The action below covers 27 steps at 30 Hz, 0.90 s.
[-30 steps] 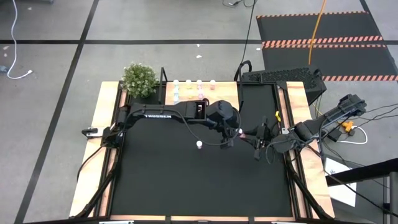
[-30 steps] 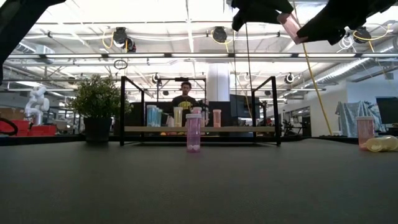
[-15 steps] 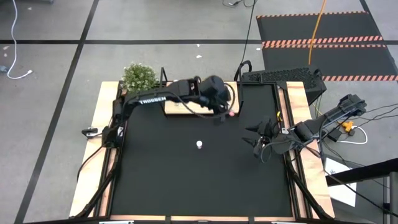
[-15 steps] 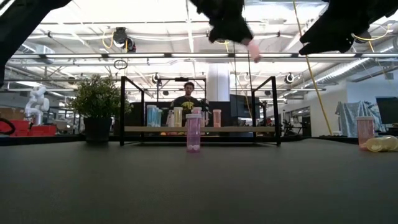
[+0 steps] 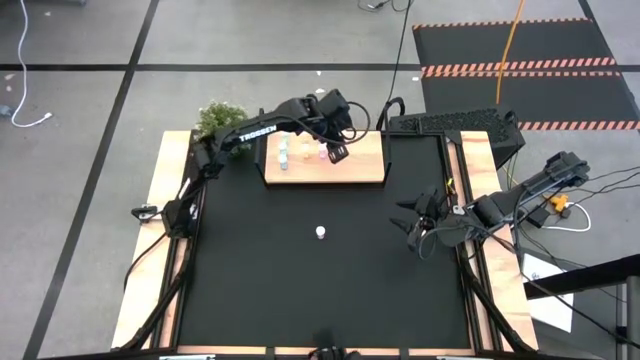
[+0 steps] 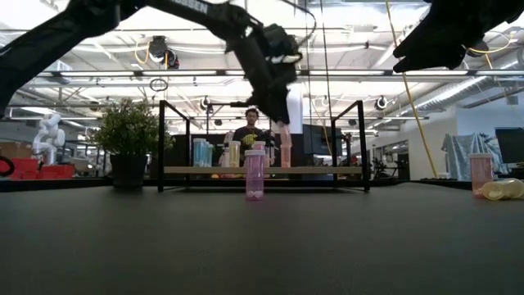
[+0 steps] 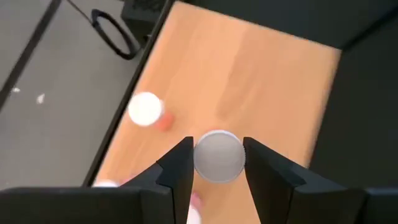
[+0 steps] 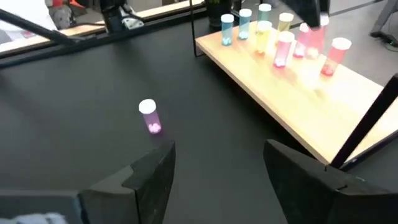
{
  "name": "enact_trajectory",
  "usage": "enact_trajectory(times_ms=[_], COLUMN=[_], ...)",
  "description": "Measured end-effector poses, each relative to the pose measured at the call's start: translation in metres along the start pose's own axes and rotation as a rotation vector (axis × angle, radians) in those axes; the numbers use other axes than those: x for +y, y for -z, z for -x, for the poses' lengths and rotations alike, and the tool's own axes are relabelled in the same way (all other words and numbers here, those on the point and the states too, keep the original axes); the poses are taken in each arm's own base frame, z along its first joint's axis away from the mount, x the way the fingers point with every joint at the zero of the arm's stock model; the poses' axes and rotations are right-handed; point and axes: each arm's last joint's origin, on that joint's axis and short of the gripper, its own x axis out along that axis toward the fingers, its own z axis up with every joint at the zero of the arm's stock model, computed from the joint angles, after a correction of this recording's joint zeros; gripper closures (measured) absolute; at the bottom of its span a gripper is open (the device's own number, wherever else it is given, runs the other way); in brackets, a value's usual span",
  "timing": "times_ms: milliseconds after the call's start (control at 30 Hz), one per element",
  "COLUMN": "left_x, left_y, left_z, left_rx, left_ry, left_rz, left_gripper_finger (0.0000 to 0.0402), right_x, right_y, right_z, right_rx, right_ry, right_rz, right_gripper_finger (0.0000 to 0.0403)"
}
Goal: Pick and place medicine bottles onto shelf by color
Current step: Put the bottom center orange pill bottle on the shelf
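Wooden shelf (image 5: 350, 168): stood at the table's far edge, a green plant (image 5: 221, 118) beside it, with a row of bottles (image 8: 273, 31) along its back.
Left gripper (image 5: 337, 152): hung over the shelf with its fingers (image 7: 180, 168) closed on either side of a white-capped bottle (image 7: 218, 156).
Held bottle: pink in the low view (image 6: 285, 138), upright above the board, beside another capped bottle (image 7: 145, 109) with an orange body.
Lone purple bottle (image 5: 320, 232): stood upright on the black table (image 5: 300, 290), mid-table, well apart from the shelf.
Right gripper (image 5: 418, 222): hovered near the table's right side, fingers (image 8: 152, 177) spread wide with nothing between them.
Low view, right edge: one more pink bottle (image 6: 481, 172) stood there.
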Motion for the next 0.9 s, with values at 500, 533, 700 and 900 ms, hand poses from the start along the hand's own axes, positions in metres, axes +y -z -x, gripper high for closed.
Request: enact_trajectory(times_ms=[500,533,700,900], left_x=[-0.016,-0.016,-0.015,-0.011], left_y=[0.004,0.004,0.005,0.005], left_z=[-0.035,-0.036,-0.04,-0.04], left_rx=[0.036,0.044,0.039,0.045], left_ry=[-0.087,-0.086,-0.09,-0.095], left_rz=[-0.102,-0.102,-0.096,-0.092], left_gripper_finger=[0.0268,0.0268,0.0268,0.0268], right_x=[-0.009,-0.01,-0.01,-0.01], right_y=[-0.004,-0.004,-0.005,-0.005], right_z=[-0.004,-0.004,-0.005,-0.005], right_rx=[-0.004,-0.002,-0.004,-0.003], right_ry=[0.054,0.055,0.059,0.057], right_rz=[0.005,0.006,0.003,-0.006], right_gripper_finger=[0.0165,0.0165,0.0165,0.0165])
